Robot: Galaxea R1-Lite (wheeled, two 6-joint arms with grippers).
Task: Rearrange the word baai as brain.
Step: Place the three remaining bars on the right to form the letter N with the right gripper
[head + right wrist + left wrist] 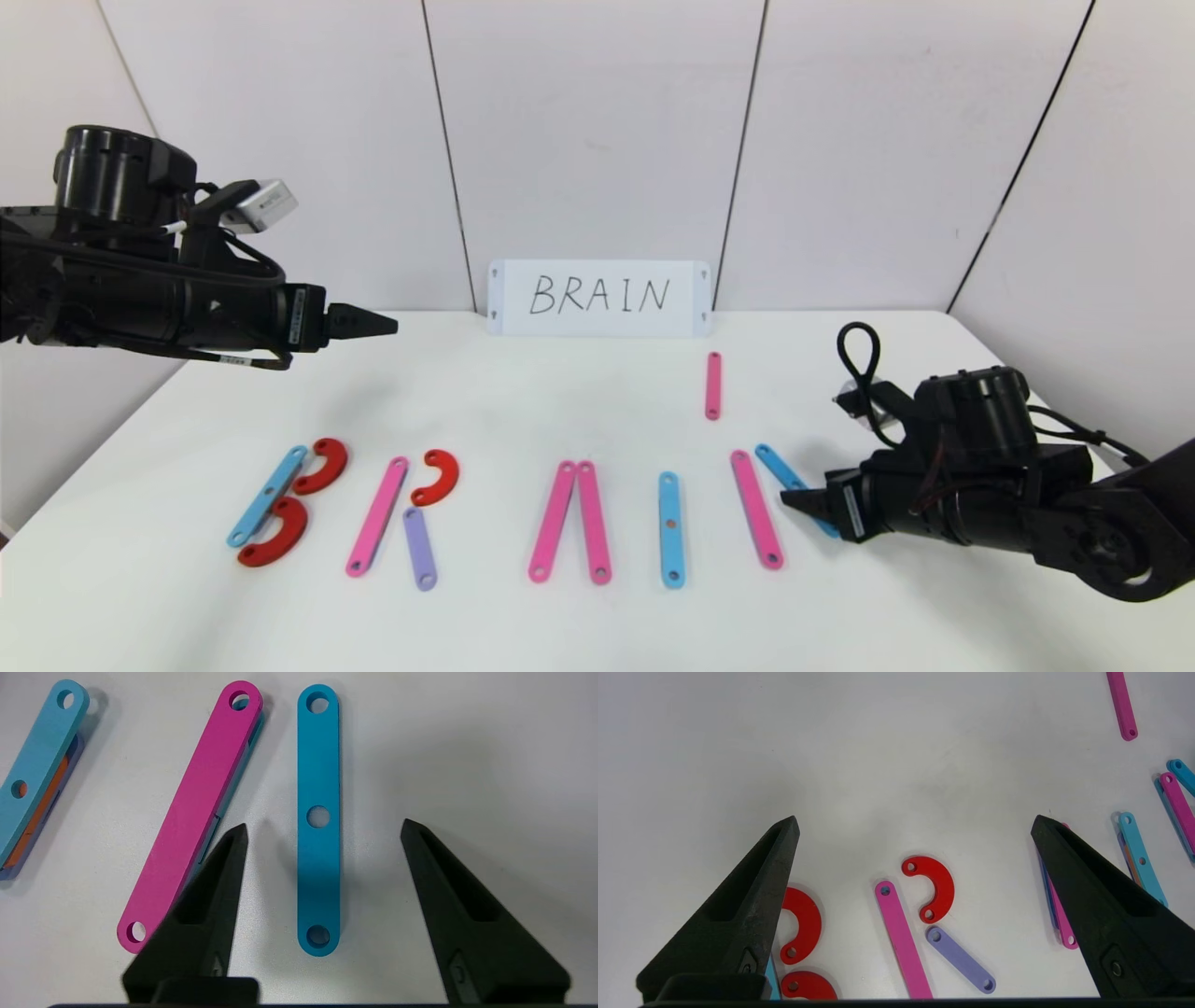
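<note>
White panelled walls back a white table [579,411], with a handwritten card [598,298] reading BRAIN propped at the far edge. Flat holed pieces lie in a row across the near half of the table. From the robot's left: a blue strip [267,495] with two red arcs [322,466] touching it, shaping a B; a pink strip [377,515], a third red arc [437,477] and a short purple strip [419,548], shaping an R; two pink strips [571,521] meeting at their far ends; one upright blue strip [670,529]; then a pink strip [755,509] beside a slanted blue strip [318,821]. A lone pink strip [713,385] lies farther back, apart from the row. Right gripper [322,828] hangs low, jaws spread, straddling the slanted blue strip without touching it. Left gripper [915,821] hovers high above the table's left side, jaws released, holding nothing.
</note>
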